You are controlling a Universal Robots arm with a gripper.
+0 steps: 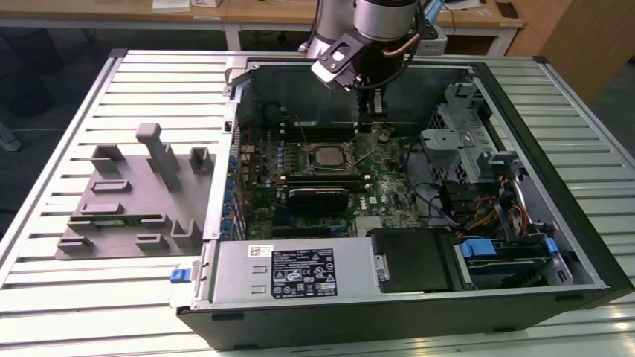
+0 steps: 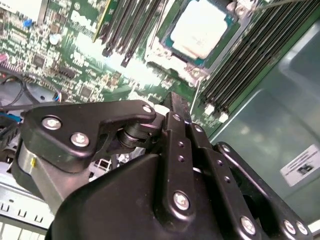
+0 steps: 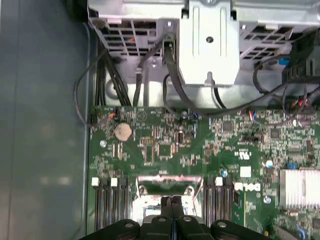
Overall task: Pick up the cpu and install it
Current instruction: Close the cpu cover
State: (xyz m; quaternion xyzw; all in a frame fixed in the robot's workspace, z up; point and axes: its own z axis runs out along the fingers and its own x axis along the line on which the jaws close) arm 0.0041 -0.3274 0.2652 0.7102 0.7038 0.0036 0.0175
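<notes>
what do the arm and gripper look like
The arm is a silver-grey cylinder with a black lower section. It has a pale grey block on its side and a brownish cable looping beside it. The gripper is matte black, with flat linkage bars, rounded housings and silver screws.

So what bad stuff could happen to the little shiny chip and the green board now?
1. The silvery square cpu with its thin green rim lies in its metal-framed socket; if it sits crooked, pressing there could harm it.
2. The black tool, shut, hangs low over the green motherboard; a careless move might knock the long black memory slots beside the socket.
</notes>
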